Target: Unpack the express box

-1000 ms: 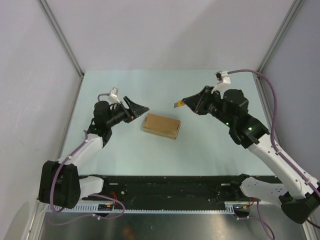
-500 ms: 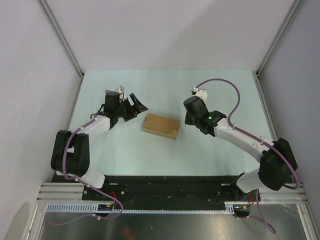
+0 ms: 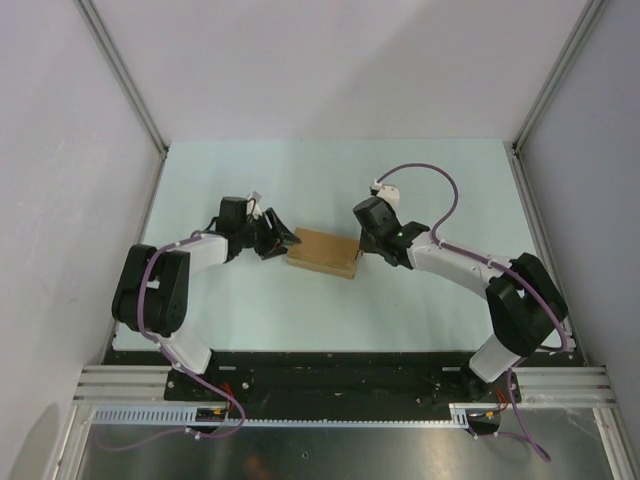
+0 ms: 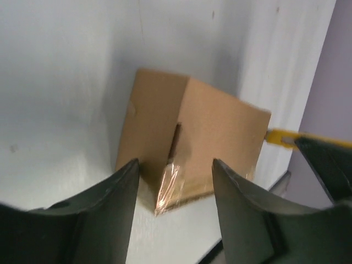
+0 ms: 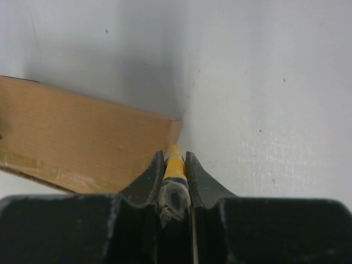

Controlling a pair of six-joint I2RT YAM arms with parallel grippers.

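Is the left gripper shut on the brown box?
No, the left gripper stands wide open in its wrist view, not clamped on the express box.

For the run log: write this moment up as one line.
express box: closed, on table | left gripper: open, at its left end | right gripper: shut on utility knife, tip near box's right corner, contact unclear

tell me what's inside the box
Nothing can be seen inside: the box is shut, with clear tape at one corner. The cardboard hides any contents.
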